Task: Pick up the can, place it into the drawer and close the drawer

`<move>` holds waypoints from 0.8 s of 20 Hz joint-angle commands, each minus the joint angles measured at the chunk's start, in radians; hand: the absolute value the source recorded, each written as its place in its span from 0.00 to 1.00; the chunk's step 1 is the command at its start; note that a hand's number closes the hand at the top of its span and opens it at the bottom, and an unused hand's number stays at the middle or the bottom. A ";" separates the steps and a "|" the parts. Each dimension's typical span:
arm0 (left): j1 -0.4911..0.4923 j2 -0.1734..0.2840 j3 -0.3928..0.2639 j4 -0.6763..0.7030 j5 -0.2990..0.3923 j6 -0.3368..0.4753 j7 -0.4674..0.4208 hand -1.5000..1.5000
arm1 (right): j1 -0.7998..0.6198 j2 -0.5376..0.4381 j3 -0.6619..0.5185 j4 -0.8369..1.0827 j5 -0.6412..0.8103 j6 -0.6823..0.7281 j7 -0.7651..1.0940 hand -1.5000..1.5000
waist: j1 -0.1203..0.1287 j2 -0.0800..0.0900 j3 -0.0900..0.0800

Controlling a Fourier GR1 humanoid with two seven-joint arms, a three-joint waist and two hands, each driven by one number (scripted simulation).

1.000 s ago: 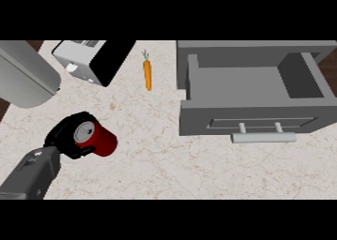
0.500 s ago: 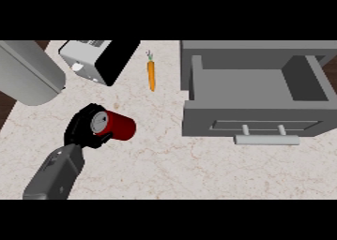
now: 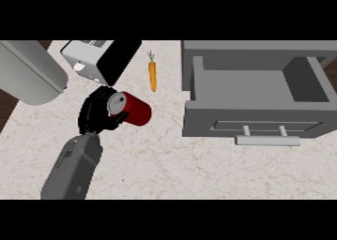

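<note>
Drawer [image 3: 257,89]: I see it open, nothing inside.
Can [image 3: 131,108]: outside, left of the drawer, above the desk [image 3: 198,173].
Left hand [image 3: 98,112]: curled round the can.
Carrot [image 3: 153,75]: on the desk.

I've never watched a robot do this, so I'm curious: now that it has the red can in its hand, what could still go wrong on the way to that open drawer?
The left hand curls round one end of the can, which sticks out sideways; it might slip or tilt in transit.

The carrot lies between can and drawer, so a low sweep could knock it.

The can must clear the drawer's near wall, or it could catch there.
</note>
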 commanded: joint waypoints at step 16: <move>-0.105 -0.022 -0.364 -0.610 -0.011 0.522 0.488 1.00 | 0.001 -0.003 0.011 -0.035 -0.030 -0.016 0.021 0.00 | -0.024 0.010 -0.002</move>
